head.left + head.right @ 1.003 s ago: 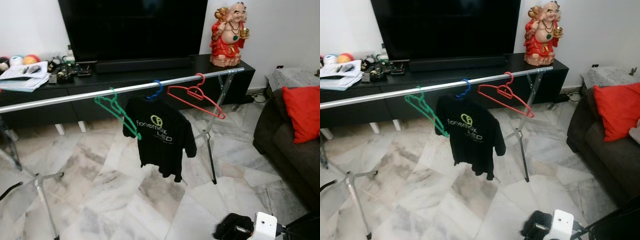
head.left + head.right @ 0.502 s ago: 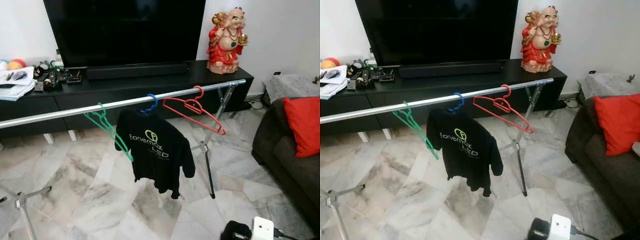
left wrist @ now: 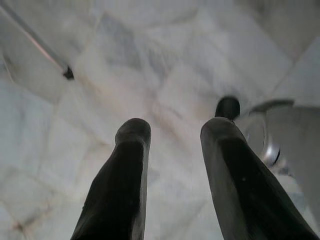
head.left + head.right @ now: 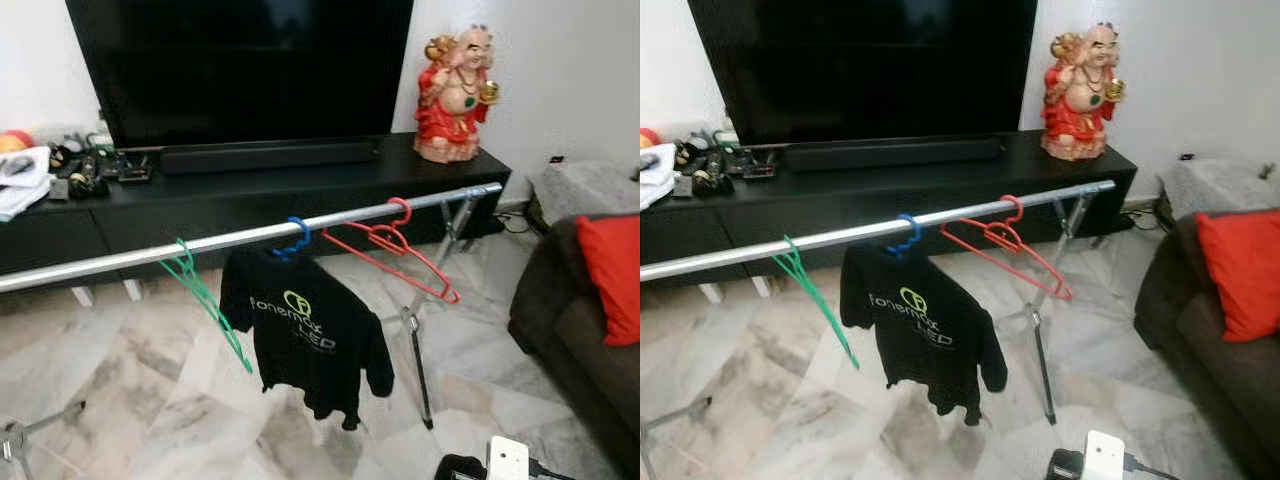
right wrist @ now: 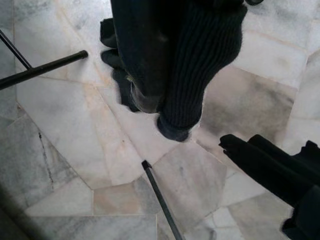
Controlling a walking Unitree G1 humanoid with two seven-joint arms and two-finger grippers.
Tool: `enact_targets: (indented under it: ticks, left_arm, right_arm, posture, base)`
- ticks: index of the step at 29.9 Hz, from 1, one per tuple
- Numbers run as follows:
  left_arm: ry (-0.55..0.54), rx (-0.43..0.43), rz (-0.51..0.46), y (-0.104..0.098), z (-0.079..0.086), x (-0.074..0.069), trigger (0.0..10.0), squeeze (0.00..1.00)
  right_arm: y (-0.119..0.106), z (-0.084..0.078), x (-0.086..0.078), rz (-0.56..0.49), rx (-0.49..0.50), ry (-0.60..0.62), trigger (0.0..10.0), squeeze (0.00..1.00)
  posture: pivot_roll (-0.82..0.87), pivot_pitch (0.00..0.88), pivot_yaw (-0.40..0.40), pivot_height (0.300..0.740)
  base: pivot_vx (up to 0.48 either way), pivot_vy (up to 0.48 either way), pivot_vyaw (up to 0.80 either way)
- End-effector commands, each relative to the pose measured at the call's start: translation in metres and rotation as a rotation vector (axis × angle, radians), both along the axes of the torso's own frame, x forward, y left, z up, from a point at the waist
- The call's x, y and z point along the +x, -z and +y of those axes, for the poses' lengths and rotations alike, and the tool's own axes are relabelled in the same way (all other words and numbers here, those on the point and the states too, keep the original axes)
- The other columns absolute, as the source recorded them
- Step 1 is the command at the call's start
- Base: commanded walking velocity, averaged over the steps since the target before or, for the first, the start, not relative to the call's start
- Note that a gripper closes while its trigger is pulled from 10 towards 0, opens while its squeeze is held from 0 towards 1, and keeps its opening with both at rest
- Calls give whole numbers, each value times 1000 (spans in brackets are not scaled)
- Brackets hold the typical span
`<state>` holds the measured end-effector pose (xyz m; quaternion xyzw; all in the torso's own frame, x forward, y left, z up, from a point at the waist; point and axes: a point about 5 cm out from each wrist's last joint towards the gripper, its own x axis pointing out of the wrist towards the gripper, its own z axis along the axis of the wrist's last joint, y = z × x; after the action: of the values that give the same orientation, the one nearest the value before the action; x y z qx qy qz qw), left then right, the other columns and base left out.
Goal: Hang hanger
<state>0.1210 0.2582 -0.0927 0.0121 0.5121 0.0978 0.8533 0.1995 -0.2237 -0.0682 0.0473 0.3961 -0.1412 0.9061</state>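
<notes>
Red hanger (image 4: 396, 248) on rail (image 4: 120, 262), near end.

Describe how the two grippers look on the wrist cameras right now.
The left gripper has two long, smooth black fingers with rounded tips and a slightly glossy finish. On the right gripper, one finger looks smooth and dark, the other has black ribbed knit cloth over it. No markings or cables show on either.

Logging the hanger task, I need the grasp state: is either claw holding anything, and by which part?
Left claw: open, nothing held. Right claw: dark ribbed cloth drapes over it; whether it is gripped cannot be told.
</notes>
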Motion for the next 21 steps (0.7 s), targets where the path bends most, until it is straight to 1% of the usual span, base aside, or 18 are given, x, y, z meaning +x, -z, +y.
enact_targets:
  ticks: [1, 6, 7, 10, 11, 15, 21]
  left_arm:
    - [-5, -18, 10, 3, -7, -3, 10000, 0]
    - [-8, -19, 11, 3, -7, -3, 10000, 0]
    - [-8, -19, 11, 3, -7, -3, 10000, 0]
    - [-15, -23, 9, 3, -7, -3, 10000, 0]
    - [-15, -22, 9, 3, -7, -3, 10000, 0]
    - [-15, -20, 10, 3, -8, -3, 10000, 0]
    - [-22, -18, 2, 3, -7, -2, 10000, 0]
  right_arm:
    - [-1, -7, -1, 8, -19, 2, 10000, 0]
    - [-1, 1, 3, 14, -7, -29, 10000, 0]
    - [-1, 1, 3, 14, -7, -29, 10000, 0]
    - [0, -4, -1, 23, -14, -50, 10000, 0]
    - [3, -6, -8, 30, -14, -53, 10000, 0]
    - [7, -6, -18, 48, -12, -69, 10000, 0]
    - [9, -4, -19, 56, -3, -73, 10000, 0]
  posture:
    - [85, 0, -20, 740]
    - [86, 0, -24, 740]
    - [86, 0, -24, 740]
    - [87, 0, -24, 740]
    - [87, 0, -23, 740]
    - [86, 0, -23, 740]
    - [95, 0, -24, 740]
  base:
    - [345, 0, 0]
    - [342, 0, 0]
    - [330, 0, 0]
    - [0, 0, 0]
    - [0, 0, 613]
    - [0, 0, 753]
    - [0, 0, 800]
